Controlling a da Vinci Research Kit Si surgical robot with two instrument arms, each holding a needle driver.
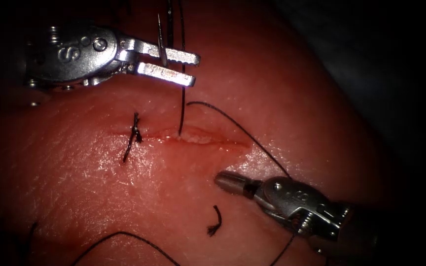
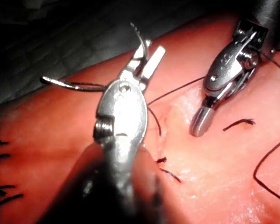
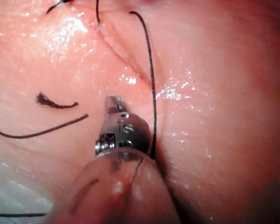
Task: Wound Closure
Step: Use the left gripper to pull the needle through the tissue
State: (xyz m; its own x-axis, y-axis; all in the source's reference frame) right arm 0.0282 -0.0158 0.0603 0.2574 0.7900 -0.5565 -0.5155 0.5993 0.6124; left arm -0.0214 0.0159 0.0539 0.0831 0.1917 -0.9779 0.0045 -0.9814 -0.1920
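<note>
Up above the cut, the left tool grips the needle mid-curve, out of the tissue; the right tool, clenched and empty, rests below the cut. Thread needs pulling next, I think.

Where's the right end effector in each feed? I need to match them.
Endoscope view: right end effector, shut and empty, on the near side of the cut.
Left wrist view: it, beside the frayed cut thread end.
Right wrist view: its tip points toward the cut.
Shared landmark: that frayed thread end.
Left end effector holds the needle off the tissue.
</note>
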